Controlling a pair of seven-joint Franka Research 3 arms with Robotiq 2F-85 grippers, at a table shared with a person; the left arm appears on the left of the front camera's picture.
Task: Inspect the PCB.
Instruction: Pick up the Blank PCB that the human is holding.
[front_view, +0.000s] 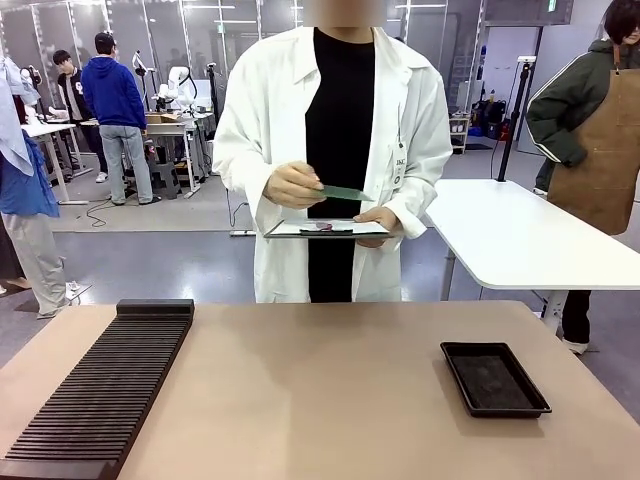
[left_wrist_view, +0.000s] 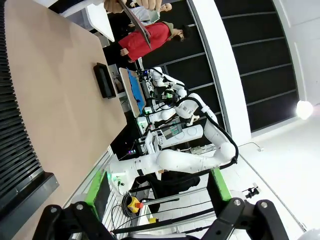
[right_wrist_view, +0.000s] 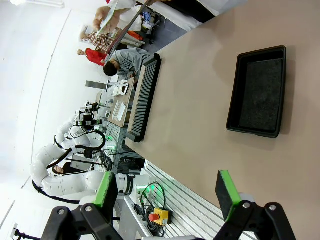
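Across the table stands a person in a white coat, holding the thin green PCB edge-on in one hand. It hovers just above a white clipboard that rests on the other hand. In the left wrist view my left gripper is open, its green pads wide apart with nothing between them, off the near side of the table. In the right wrist view my right gripper is likewise open and holds nothing, back from the table's near edge.
A shallow black tray lies on the right of the tan table. A long black slotted rack runs along the left side. Other people and a white table are behind.
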